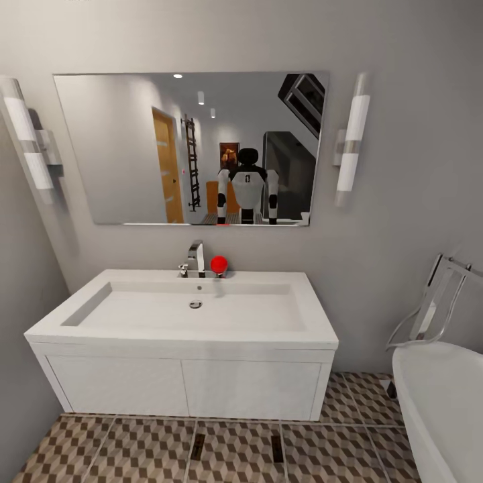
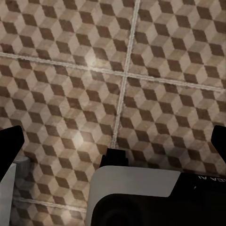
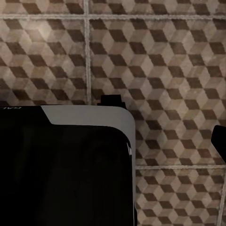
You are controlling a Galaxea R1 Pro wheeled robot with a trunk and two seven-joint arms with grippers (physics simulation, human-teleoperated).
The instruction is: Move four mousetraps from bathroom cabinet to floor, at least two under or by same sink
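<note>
Starting at the jaws: the left gripper [image 2: 113, 141] hangs over the cube-patterned brown, beige and white tiled bathroom floor [image 2: 155, 56] with its dark fingertips [image 2: 10, 146] at the far sides of its wrist picture, so the jaws stand wide with nothing between them. The right gripper [image 3: 214, 141] shows one dark tip over the same tiles; I cannot tell how its jaws stand.

Further out, two small flat dark-brown rectangular mousetraps [image 1: 198, 446] lie on the floor right before the front edge of the wide white rectangular wall-hung sink [image 1: 181, 335], one toward its middle and the other [image 1: 276, 448] a little toward the long white bathtub [image 1: 439, 396]. They seem to lie flat, though they are small in the head picture.

Such boards look light, thin and stiff, probably slick on tile; I would pinch one across its short width, from above.

As for containers, the basin holds nothing but its drain, with a chrome tap [image 1: 195, 258] and a red round object [image 1: 219, 264] at its back edge. The vanity doors under it are closed.
</note>
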